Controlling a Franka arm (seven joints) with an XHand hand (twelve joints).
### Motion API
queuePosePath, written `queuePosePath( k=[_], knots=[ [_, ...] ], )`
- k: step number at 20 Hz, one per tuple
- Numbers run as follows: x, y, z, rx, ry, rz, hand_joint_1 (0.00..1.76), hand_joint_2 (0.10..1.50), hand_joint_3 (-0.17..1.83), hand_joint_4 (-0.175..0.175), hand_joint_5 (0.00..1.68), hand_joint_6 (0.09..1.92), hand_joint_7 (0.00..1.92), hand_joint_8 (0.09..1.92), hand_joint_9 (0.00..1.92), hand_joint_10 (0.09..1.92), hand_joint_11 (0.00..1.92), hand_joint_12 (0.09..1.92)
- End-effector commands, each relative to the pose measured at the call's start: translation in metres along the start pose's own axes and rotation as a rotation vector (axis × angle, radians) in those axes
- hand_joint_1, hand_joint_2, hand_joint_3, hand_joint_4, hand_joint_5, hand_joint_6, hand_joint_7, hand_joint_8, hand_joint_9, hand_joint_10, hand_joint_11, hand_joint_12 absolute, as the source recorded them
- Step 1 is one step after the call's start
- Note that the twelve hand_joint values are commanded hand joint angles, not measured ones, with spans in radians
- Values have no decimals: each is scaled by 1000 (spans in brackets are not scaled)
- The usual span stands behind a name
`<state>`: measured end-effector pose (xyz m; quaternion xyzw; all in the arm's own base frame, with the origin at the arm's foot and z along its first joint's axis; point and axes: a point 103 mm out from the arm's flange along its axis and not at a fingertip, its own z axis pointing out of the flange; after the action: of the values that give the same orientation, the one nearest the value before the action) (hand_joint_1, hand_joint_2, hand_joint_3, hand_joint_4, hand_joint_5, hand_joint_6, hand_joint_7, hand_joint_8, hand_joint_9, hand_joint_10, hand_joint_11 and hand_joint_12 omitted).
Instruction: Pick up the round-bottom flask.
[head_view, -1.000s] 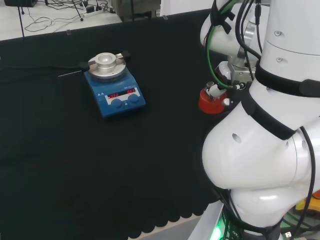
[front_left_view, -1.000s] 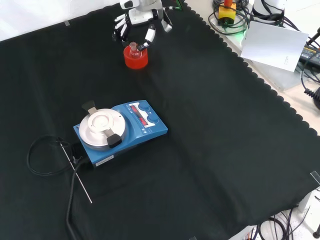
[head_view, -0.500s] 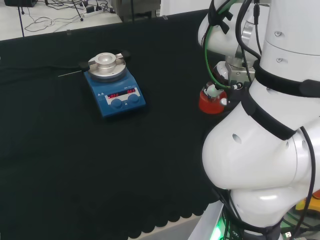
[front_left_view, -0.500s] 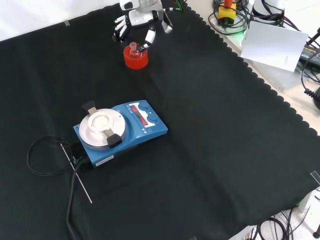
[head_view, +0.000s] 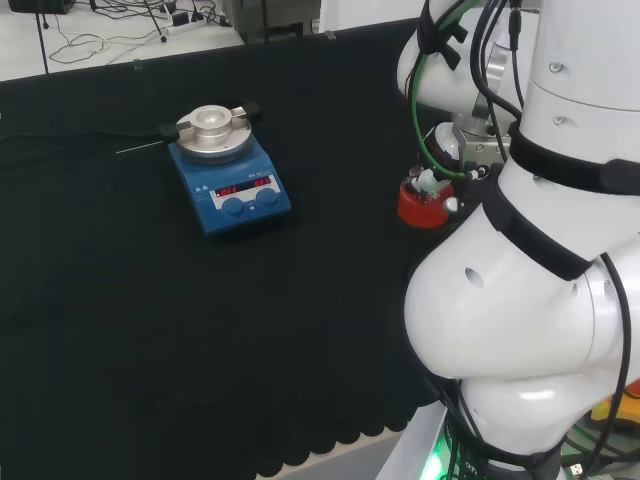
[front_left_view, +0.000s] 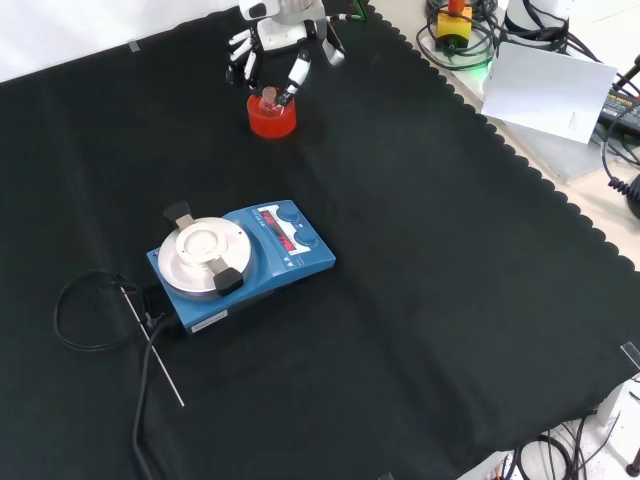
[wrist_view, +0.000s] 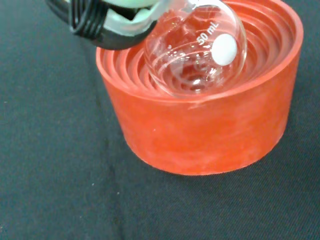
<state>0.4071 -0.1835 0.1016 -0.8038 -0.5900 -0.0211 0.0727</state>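
Task status: approach is done as I read it, grasp and lift both left.

Nearest in the front view, a thin metal rod (front_left_view: 158, 352) and a looped black cable (front_left_view: 85, 320) lie on the black cloth (front_left_view: 430, 300) at about 8 o'clock from the hotplate stirrer (front_left_view: 240, 262). The stirrer sits mid-cloth, blue body, round silver top plate, nothing on it. It's not part of this job.

Farther back, at roughly 12 o'clock from the stirrer, is the red ribbed stand (front_left_view: 271, 115) with the round-bottom flask (front_left_view: 268, 97) seated in it. Wrist view confirms: clear glass bulb (wrist_view: 196, 47) resting in the ribbed recess of the stand (wrist_view: 210, 125), neck tipped away toward a black-and-pale part of the hand (wrist_view: 107, 22). Bulb looks empty. It looks fully supported by the stand, not lifted.

The hand (front_left_view: 281, 45) is right above and just behind the flask in the front view, fingers spread and pointing down around the neck, one fingertip (front_left_view: 292, 88) close to the neck at about 3 o'clock. I can't tell whether anything is touching the glass, and I see no fingers curled round it. In the head view the stand (head_view: 424, 205) sits just left of the arm's big white links (head_view: 520, 290), with little of the hand to go on there.

Left to do, my guess: close the fingers on the neck, then raise the flask straight out of the stand. Glass is smooth and the neck is small, so the pinch point matters.
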Motion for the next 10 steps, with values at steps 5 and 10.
queuePosePath(
  k=[5, 10],
  knots=[
    [1, -2, -15, -43, 1, 19, 1092, 750, 613, 123, 1121, 920, 484, 690, 690, 581, 272, 1355],
    [4, -5, -31, -48, 38, 21, 1103, 722, 671, 91, 1124, 939, 484, 694, 690, 582, 274, 1355]
  ],
)
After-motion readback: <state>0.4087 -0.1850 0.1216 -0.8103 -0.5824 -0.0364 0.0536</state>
